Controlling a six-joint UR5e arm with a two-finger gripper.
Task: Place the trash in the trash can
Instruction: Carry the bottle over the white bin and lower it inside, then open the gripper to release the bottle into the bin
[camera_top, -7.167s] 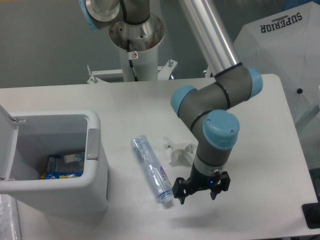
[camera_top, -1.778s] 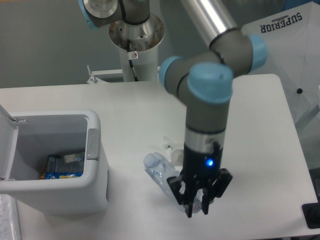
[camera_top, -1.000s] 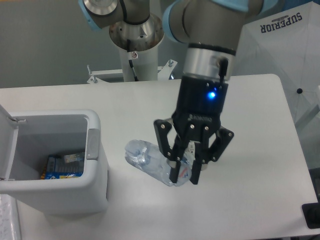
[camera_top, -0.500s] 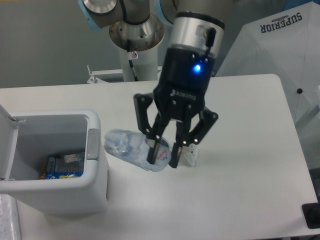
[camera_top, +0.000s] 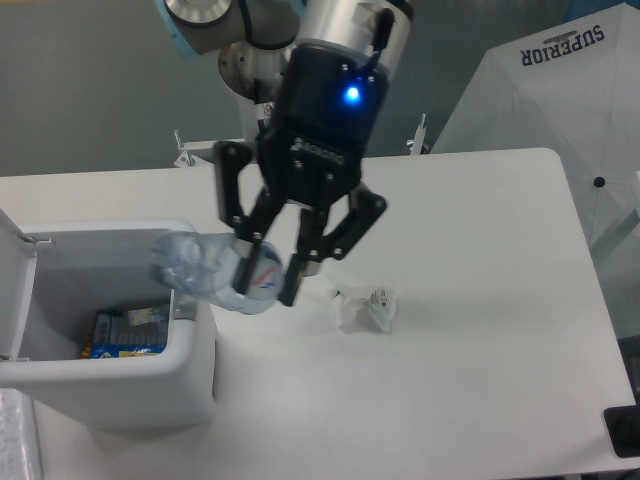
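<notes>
Camera: bottle (camera_top: 210, 279) in jaws, above trash can (camera_top: 185, 345) rim.

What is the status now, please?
End effector shut on flattened clear plastic bottle, raised over rim of boxy white trash can. Crumpled white paper wad on table. Nothing in the way.

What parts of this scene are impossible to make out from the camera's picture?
- The trash can: its left side and lid are cut off by the frame edge.
- Boxes inside it: print too small to read.
- The bottle: its labelled end is partly hidden behind the end effector fingers.
- The wrapper wad: markings too small to read.
</notes>
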